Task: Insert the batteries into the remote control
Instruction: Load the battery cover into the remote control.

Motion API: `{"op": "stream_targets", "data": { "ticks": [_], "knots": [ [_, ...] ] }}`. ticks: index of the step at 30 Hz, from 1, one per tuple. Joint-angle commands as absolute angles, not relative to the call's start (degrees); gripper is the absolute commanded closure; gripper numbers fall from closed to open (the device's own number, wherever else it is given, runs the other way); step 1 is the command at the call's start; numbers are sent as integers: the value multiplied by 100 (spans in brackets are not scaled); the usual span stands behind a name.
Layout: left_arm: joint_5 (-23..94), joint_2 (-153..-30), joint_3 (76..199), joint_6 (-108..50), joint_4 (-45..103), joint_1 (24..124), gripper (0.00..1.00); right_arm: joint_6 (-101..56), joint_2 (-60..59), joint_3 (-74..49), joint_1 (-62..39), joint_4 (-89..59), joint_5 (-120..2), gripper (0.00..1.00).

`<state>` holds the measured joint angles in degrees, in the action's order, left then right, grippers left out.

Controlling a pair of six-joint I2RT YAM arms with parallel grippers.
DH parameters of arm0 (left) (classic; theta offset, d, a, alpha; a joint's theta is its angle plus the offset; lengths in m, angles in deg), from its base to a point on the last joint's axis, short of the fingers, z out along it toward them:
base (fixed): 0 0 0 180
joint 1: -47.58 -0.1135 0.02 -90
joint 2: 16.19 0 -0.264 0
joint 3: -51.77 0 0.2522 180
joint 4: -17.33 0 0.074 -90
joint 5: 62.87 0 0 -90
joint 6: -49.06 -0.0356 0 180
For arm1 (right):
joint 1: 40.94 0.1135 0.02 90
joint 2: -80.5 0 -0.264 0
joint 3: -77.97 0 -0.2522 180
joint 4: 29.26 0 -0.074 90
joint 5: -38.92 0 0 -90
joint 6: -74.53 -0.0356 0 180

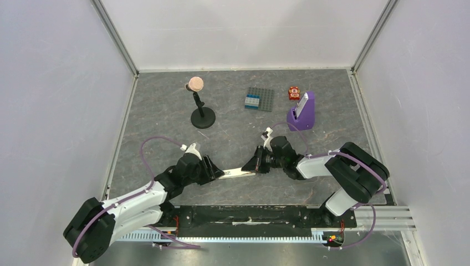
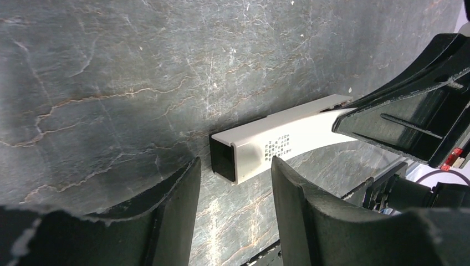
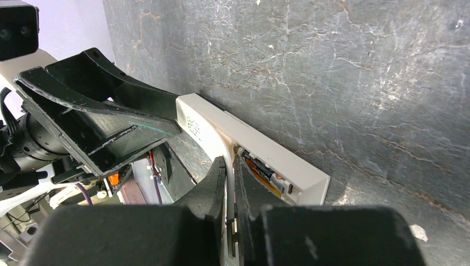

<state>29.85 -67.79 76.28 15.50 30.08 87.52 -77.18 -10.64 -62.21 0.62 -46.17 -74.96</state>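
Because the remote control (image 1: pixel 239 173) lies with its long axis running from one arm to the other, each gripper has one end of it. The left gripper (image 2: pixel 235 165) is spread, a finger either side of the remote's left end, not visibly clamping. The right gripper (image 3: pixel 230 163) sits over the remote's right end, pinched nearly closed on a pale strip (image 3: pixel 229 221), possibly the cover. Of the batteries (image 3: pixel 267 175), an orange-and-dark length lies in the recess (image 3: pixel 288 187), just beside those fingertips, so the right arm looks nearer for closing.

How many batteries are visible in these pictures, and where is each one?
1. An orange battery lies in the open recess of the remote control, in the right wrist view. A second may be hidden from view.
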Motion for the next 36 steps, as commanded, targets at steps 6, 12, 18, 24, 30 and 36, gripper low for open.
{"op": "stream_targets", "data": {
  "ticks": [6, 12, 18, 24, 30, 36],
  "knots": [
    [3119, -7591, 7537, 1314, 3353, 8766, 49, -7235, -1185, -6260, 94, -3734, -6791, 93],
    [2925, -7824, 7617, 1334, 3563, 8769, 61, -7120, -1067, -6269, 94, -3670, -6683, 84],
    [2851, -7720, 7635, 1240, 4053, 8765, 72, -6883, -775, -6108, 98, -3258, -6471, 76],
    [2833, -8070, 7726, 1250, 4050, 8766, 73, -6768, -646, -6045, 102, -3023, -6452, 66],
    [2816, -8377, 7843, 1249, 4100, 8773, 77, -6800, -407, -6072, 93, -2972, -6537, 54],
    [2766, -8539, 7887, 1334, 4172, 8774, 80, -6848, -251, -6058, 95, -2910, -6651, 52]
  ]
}}
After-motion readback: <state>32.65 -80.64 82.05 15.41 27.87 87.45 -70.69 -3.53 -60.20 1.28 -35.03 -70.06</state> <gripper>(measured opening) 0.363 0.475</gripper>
